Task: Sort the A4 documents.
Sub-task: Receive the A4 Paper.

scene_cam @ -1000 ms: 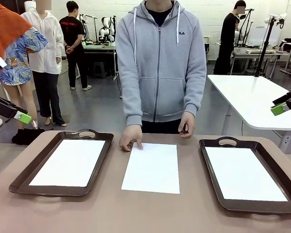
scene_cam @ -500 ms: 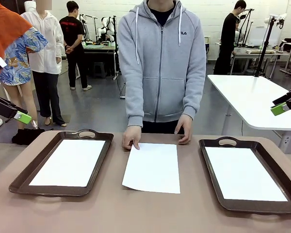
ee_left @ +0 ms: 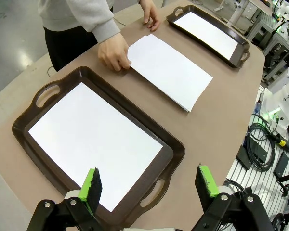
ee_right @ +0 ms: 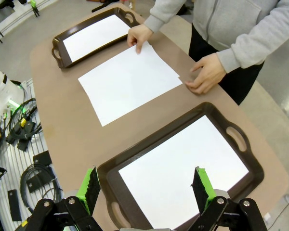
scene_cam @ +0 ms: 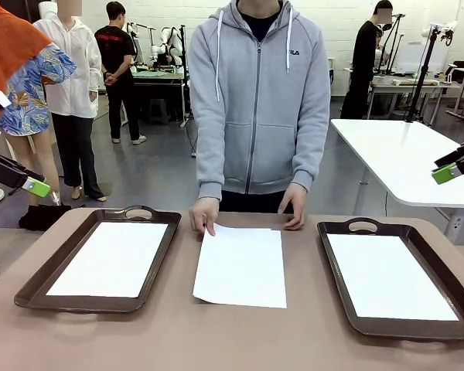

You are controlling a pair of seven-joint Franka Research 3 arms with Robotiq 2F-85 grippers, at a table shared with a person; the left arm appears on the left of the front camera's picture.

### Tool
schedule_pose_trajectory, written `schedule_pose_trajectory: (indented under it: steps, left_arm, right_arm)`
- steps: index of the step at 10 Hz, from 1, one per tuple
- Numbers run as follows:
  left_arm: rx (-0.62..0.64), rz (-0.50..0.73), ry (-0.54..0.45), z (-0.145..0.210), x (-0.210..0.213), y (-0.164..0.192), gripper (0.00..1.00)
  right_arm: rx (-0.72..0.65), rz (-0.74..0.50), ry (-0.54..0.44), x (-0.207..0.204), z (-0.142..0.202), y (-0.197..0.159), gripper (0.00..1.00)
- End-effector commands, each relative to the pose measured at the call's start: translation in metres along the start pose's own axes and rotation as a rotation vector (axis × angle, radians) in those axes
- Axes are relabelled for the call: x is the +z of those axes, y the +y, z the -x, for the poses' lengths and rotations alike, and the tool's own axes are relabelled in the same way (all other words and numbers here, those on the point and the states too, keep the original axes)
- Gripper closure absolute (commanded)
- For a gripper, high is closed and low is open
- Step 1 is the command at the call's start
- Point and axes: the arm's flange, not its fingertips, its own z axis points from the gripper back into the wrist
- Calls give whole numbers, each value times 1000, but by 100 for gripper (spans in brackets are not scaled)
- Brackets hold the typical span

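Paper already lay in both trays, so the sorting looked partly done. One white sheet (ee_left: 94,139) covered the floor of the left tray (ee_left: 176,149) directly beneath the left gripper (ee_left: 149,182). A second sheet (ee_right: 183,166) lay in the right tray (ee_right: 108,168) beneath the right gripper (ee_right: 146,185).

What was left, as I judged it, was the loose pile of A4 documents (ee_left: 168,70) on the table (ee_left: 216,125), beyond the left gripper's tray and between the two trays. At least two sheets showed, slightly offset at a far corner. One hand (ee_left: 114,52) of a person touched that pile's far edge, and the other hand (ee_left: 151,17) rested near the opposite corner.

Both grippers hung with jaws wide apart, holding nothing.

The paper was thin, matte and flat. The trays were rigid, dark brown and raised-rimmed, with cut-out handles. The tabletop was smooth, dull brown.
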Motion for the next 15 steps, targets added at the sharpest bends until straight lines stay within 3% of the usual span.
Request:
schedule_pose_trajectory:
  steps: [1, 15]
  left_arm:
    - [-3, 2, -5, 1, 1, 0, 0]
    - [-3, 2, -5, 1, 1, 0, 0]
  right_arm:
    - [-1, -4, -2, -1, 0, 1, 0]
    - [-1, -4, -2, -1, 0, 1, 0]
